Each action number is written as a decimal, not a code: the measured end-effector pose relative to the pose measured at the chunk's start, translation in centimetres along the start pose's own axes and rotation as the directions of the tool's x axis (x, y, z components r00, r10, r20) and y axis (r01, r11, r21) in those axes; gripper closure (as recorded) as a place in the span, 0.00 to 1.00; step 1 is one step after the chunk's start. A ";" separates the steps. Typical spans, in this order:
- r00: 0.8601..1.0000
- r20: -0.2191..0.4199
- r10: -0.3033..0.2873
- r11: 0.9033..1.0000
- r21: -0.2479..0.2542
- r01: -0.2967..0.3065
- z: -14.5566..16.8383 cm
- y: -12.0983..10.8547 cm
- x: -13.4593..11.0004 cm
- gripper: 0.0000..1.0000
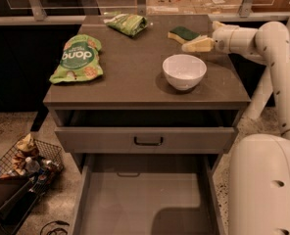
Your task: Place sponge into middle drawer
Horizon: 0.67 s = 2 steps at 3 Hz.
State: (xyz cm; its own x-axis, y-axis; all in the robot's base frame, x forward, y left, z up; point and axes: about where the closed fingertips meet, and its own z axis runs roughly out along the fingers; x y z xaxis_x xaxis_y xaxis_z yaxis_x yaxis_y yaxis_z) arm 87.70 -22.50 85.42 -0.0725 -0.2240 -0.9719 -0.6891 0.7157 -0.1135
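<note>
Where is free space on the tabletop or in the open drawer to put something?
The tabletop is bare between the large green bag and the white bowl, and along its front edge. The floor of the middle drawer is bare. The back is crowded: small green bag, sponge, and the pincer beside the sponge.
</note>
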 end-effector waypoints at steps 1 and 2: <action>1.000 0.002 0.026 1.000 0.011 -0.026 2.1 -0.5 1.5 0.00; 0.998 0.003 0.063 0.998 0.013 -0.063 4.1 -0.6 2.6 0.00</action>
State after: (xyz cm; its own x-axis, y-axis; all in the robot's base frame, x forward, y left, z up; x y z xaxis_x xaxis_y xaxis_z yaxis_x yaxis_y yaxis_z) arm 90.84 -20.82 82.07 -0.1135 -0.1760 -0.9778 -0.6735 0.7371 -0.0545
